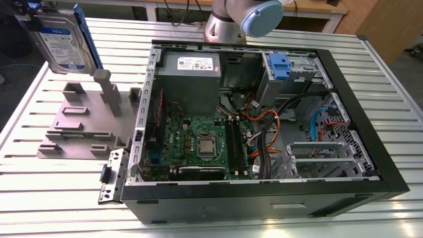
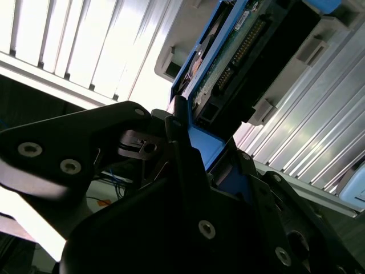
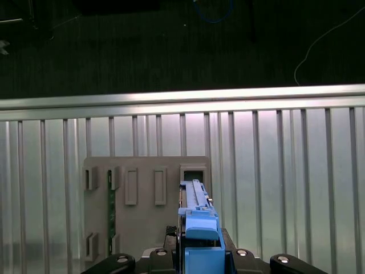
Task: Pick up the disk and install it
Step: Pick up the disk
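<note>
The disk (image 1: 63, 42) is being held in the air, upright and slightly tilted, at the far end of the exterior view's left. Its white-and-blue label is being presented to that camera. It is being gripped by its blue carrier bracket (image 2: 206, 149), which is being clamped between the black fingers (image 2: 85, 148) of the gripper (image 2: 197, 145); the jaws are being pressed against the bracket from both sides. In the first wrist view the disk (image 3: 195, 220) is being seen edge-on, with the gripper (image 3: 197, 260) closed around its near end.

The disk is being carried over the grey holder (image 1: 86, 119), and its lower edge is being shown just above the holder's tallest upright post (image 1: 106, 91). Whether the two are touching cannot be told. In the first wrist view the holder (image 3: 142, 208) is being seen directly under the disk, resting on the slatted metal table (image 3: 285, 171).

The open computer case (image 1: 390, 163) is being seen lying on the same table, beside the holder, towards the exterior view's right. The disk is being held well apart from it. Part of the arm (image 1: 241, 20) is being shown behind the case.
</note>
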You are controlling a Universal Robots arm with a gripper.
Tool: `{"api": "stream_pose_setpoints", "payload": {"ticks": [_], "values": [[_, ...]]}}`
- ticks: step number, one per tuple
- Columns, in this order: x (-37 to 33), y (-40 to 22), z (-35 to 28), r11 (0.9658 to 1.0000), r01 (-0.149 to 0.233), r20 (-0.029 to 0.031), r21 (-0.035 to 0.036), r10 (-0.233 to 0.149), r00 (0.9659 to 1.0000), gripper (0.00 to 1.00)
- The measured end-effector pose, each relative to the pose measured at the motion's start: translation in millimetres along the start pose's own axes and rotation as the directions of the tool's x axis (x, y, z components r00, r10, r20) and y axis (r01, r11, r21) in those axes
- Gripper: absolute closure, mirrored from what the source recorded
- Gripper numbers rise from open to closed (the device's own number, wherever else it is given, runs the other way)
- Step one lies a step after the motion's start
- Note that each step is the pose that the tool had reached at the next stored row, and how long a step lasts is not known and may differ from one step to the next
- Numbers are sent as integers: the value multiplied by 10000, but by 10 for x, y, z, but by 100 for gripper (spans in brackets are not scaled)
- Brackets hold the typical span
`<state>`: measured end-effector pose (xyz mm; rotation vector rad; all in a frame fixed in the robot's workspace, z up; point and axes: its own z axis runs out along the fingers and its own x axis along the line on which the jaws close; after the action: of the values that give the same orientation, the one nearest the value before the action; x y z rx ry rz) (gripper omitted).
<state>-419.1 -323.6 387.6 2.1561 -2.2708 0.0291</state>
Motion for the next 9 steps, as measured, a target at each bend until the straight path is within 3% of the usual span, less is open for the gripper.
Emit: {"api": "stream_pose_setpoints", "payload": {"ticks": [9], "values": [[1,0,-33,10000,0,0,-1,0,10000,64]]}}
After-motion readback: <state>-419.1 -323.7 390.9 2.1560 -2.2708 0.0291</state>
